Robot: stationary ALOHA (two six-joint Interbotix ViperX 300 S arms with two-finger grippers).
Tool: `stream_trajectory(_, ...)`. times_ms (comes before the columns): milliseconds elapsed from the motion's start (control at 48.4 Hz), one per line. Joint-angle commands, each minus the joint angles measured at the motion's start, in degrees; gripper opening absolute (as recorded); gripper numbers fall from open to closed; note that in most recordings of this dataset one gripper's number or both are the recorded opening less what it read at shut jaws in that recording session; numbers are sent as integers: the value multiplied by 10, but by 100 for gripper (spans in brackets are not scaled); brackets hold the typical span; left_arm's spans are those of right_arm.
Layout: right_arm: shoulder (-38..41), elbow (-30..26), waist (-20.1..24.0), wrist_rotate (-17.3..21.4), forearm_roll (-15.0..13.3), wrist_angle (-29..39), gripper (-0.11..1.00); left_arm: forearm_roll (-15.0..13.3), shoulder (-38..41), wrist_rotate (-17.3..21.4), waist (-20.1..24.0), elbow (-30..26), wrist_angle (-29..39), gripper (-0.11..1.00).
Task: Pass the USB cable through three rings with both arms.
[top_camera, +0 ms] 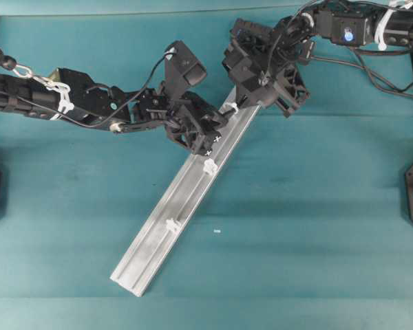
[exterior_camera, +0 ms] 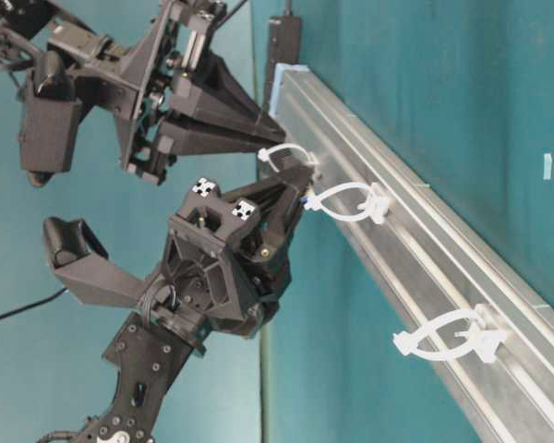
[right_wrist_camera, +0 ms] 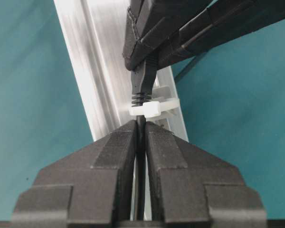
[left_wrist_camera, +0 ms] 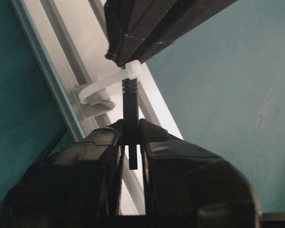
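On the teal table point(top_camera: 316, 227), your silver rail point(top_camera: 165, 234) runs diagonally from lower left toward top centre, where the left gripper point(left_wrist_camera: 131, 137) and right gripper point(right_wrist_camera: 140, 130) each pinch the cable point(right_wrist_camera: 141, 90) either side of the top ring point(right_wrist_camera: 154, 109).

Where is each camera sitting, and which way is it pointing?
Overhead: above, facing down at rail; both arms show.
Table-level: low, looking along rail; left gripper and right gripper show.
Left wrist: behind left gripper, facing first ring.
Right wrist: behind right gripper, facing same ring.
Wrist views share the USB cable.
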Motion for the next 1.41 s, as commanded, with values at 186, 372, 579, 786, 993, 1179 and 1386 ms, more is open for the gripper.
stream_trajectory(186, -1, 0, 9, 6, 4, -18, 12, 2, -9, -2, -3, -10, -4, 8)
stream_trajectory(372, -4, 11, 13, 29, 4, -68, 12, 2, -9, -4, -3, -7, -4, 8)
stream_trajectory(579, -11, 27, 13, 46, 4, -69, 30, 2, -10, -5, -3, -8, -4, 8)
stream_trajectory(786, -32, 60, 13, 74, 3, -106, 85, 2, -15, -6, -3, -5, -4, 8)
stream_trajectory(993, -53, 83, 13, 80, 3, -134, 86, 2, -31, -8, -4, 6, -4, 8)
stream_trajectory(1179, -67, 87, 14, 81, 3, -142, 86, 2, -41, -37, -10, 25, -4, 8)
stream_trajectory(1386, -79, 91, 22, 82, 3, -173, 86, 2, -62, -65, -30, 54, -4, 8)
